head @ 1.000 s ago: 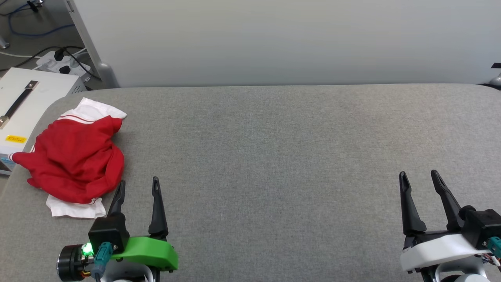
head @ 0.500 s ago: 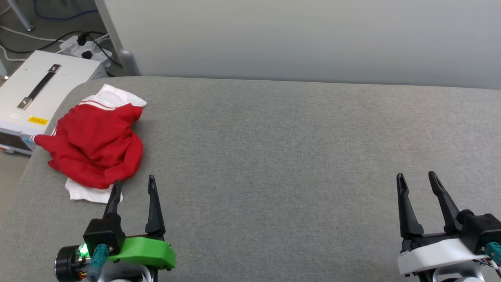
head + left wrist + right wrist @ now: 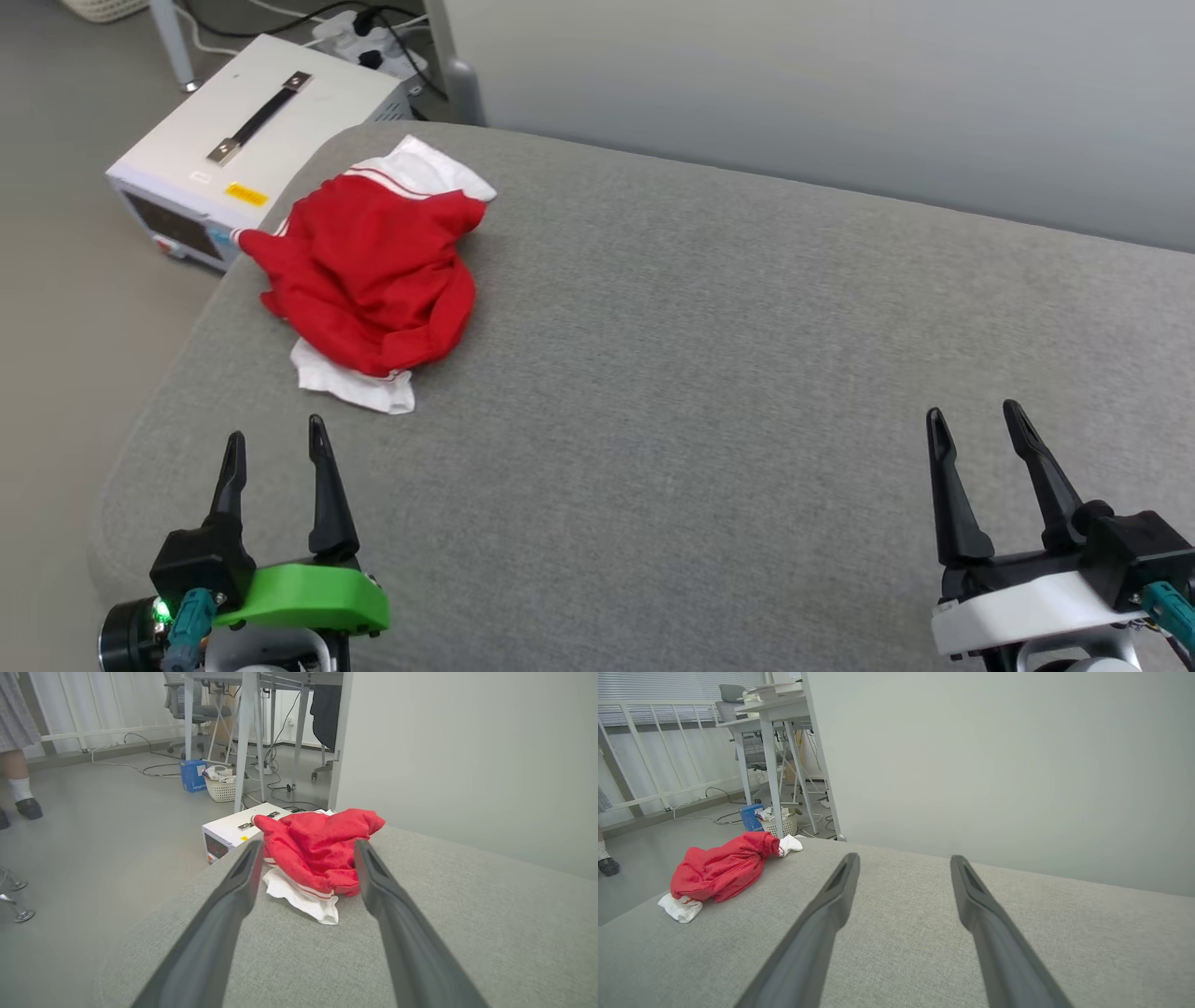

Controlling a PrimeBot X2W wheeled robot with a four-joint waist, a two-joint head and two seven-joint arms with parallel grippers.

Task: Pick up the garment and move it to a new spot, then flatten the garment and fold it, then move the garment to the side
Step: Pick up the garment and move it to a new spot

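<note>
Turning left, my head camera had dragged the whole picture with it, so the apparent slide was the view's, not the cloth's. At far left a white metal box with a black handle (image 3: 261, 131) stood on the floor beside the grey fabric-covered table (image 3: 709, 392). My left gripper (image 3: 275, 429) hovered with jaws wide apart and empty, now aimed at the crumpled red jersey T-shirt with white sleeves (image 3: 373, 271), which lay near the table's far left corner, ahead of the fingertips and untouched. My right gripper (image 3: 973, 409) hung spread and empty, well apart from it. I judged the pick-up not yet begun; the turn had lined up the left arm's reach.
</note>
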